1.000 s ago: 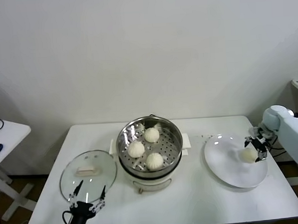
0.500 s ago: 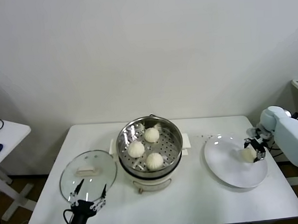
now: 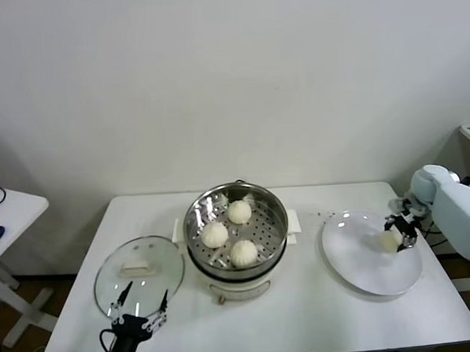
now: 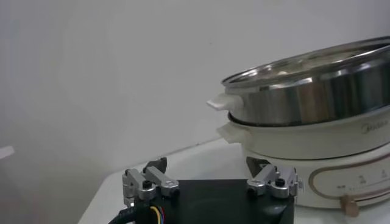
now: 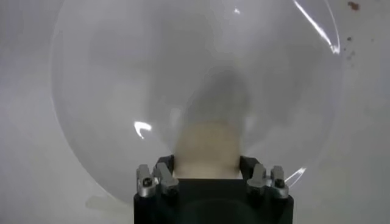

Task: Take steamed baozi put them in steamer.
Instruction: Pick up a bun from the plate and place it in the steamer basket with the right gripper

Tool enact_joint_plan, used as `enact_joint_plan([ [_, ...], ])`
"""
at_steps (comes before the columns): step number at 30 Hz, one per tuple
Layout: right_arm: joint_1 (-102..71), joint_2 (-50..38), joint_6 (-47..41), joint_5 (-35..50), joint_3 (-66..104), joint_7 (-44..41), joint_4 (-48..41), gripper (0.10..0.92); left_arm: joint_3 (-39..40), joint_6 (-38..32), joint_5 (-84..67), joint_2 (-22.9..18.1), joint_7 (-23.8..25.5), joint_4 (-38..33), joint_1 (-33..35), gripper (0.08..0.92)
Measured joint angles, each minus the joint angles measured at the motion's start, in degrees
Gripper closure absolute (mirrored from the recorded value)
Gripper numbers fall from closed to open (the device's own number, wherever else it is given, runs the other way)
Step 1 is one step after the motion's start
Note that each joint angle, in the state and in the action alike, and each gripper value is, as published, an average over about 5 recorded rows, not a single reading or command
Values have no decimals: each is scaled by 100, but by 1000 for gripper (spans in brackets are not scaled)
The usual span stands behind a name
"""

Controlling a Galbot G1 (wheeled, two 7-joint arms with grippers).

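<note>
The steamer (image 3: 278, 213) stands mid-table on its white base, with three baozi on its perforated tray: one at the back (image 3: 238, 211), one at the left (image 3: 214, 235), one at the front (image 3: 244, 253). My right gripper (image 3: 397, 232) is shut on the fourth baozi (image 3: 390, 240) and holds it on the white plate (image 3: 364, 262). In the right wrist view the baozi (image 5: 206, 149) sits between the fingers on the plate (image 5: 109, 91). My left gripper (image 3: 137, 310) is open and empty at the table's front left; the steamer's wall (image 4: 304, 100) shows beyond it.
A round glass lid (image 3: 138, 268) with a white handle lies on the table left of the steamer, just behind my left gripper. A second white table (image 3: 4, 216) stands far left. The plate lies near the table's right edge.
My right gripper has closed on the baozi on the plate. The left arm has not moved.
</note>
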Motion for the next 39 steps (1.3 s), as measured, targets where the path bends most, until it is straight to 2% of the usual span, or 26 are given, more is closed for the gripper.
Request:
enact_joint_plan([
  [7, 596, -160, -516, 1356, -937, 38, 353, 342, 43, -17, 24, -29, -1, -40, 8, 177],
  [25, 3543, 349, -2167, 6093, -4616, 564, 1741, 338, 225, -95, 82, -91, 5, -243, 120, 177],
  [32, 4129, 756, -2581, 7221, -5490, 765, 2280, 338, 280, -111, 100, -116, 3, -330, 154, 177],
  [39, 4333, 1167, -2825, 7834, -6036, 945, 2590, 345, 297, -120, 102, -136, 3, -363, 180, 177],
])
